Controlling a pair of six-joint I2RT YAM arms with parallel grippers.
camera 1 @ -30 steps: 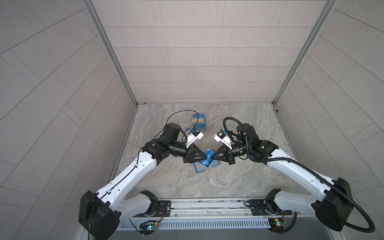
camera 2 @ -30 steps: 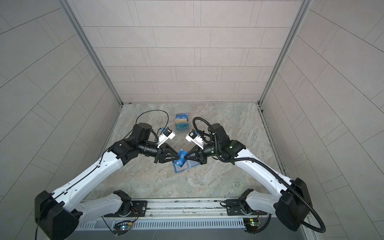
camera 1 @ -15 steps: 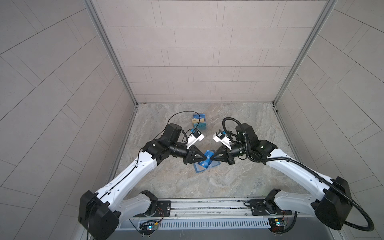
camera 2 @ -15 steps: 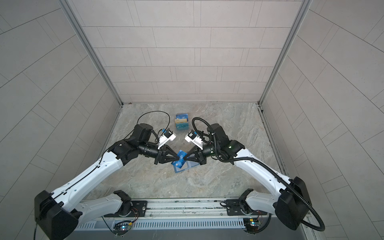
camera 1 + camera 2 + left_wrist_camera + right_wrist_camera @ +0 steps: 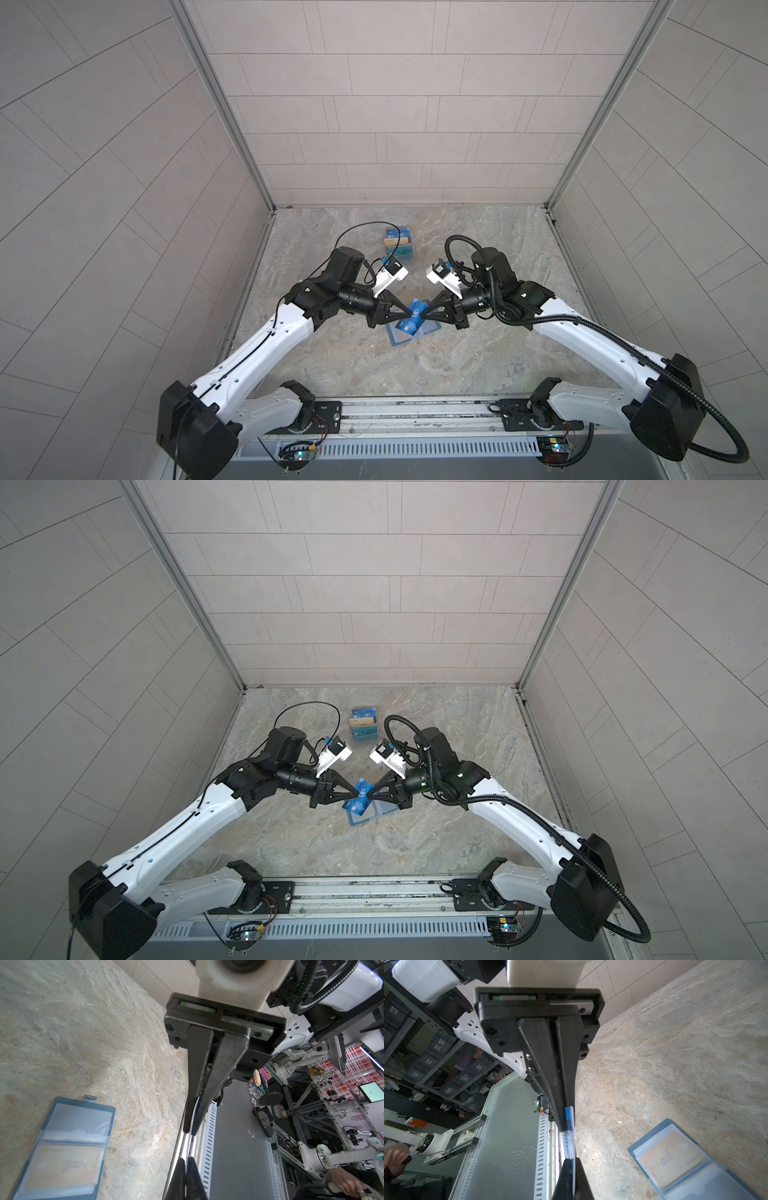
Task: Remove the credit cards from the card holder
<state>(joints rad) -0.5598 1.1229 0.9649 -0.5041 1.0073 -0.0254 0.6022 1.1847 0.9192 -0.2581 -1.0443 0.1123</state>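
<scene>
The blue credit card (image 5: 415,319) is hanging tilted in the air just above the card holder (image 5: 430,329), with its two ends being pinched from opposite sides. The right gripper (image 5: 423,318) is clenching one end, as it was a second ago. The left gripper (image 5: 409,316), whose jaws were standing apart then, is now clamping the other end, so both are gripping the same card. In the right wrist view the card (image 5: 569,1142) is running edge-on between the two sets of fingertips. The card holder is lying open and flat on the marbled tabletop (image 5: 332,353), unmoved, with a gold credit card (image 5: 64,1164) sitting in one clear sleeve. The card stand (image 5: 399,246) is standing well behind it.
</scene>
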